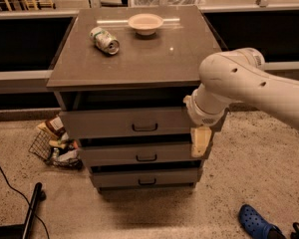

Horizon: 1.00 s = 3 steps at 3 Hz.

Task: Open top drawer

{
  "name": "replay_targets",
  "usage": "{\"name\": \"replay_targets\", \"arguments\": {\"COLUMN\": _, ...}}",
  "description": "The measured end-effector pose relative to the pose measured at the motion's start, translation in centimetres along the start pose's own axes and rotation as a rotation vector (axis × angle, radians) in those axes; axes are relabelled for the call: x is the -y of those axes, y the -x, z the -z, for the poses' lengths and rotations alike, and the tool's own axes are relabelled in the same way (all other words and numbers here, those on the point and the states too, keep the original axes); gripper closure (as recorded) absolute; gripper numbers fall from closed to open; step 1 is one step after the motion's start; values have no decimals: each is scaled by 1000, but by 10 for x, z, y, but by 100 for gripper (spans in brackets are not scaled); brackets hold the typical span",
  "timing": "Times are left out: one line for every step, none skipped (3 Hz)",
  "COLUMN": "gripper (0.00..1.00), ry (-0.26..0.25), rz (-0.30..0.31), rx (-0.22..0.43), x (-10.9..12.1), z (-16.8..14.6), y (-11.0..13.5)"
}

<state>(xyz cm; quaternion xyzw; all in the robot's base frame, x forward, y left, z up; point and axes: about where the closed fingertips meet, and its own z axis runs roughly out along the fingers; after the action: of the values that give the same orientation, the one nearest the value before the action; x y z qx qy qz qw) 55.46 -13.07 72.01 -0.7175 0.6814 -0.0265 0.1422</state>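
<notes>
The top drawer (109, 123) is the widest grey-brown front of the cabinet, with a small dark loop handle (145, 127) at its centre. It sticks out a little beyond the two narrower drawer fronts (119, 154) below. My gripper (200, 142) hangs from the white arm (249, 83) at the right end of the top drawer front, its cream finger pointing down in front of the middle drawer's right end. It stands well right of the handle.
On the cabinet top (154, 59) lie a tipped can (104, 39) and a shallow bowl (145, 23). A wire basket of trash (57, 143) stands on the floor at the left. A blue shoe (256, 223) lies at the bottom right, a black cable and pole (30, 210) at the bottom left.
</notes>
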Motion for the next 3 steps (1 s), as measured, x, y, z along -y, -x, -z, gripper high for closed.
{"name": "replay_targets", "arguments": {"gripper": 0, "ry": -30, "rz": 29, "rx": -8, "x": 8, "z": -13, "y": -6}}
{"name": "replay_targets", "arguments": {"gripper": 0, "ry": -58, "rz": 81, "rx": -20, "x": 21, "z": -31, "y": -12}}
{"name": "replay_targets", "arguments": {"gripper": 0, "ry": -63, "rz": 111, "rx": -26, "x": 35, "z": -46, "y": -16}}
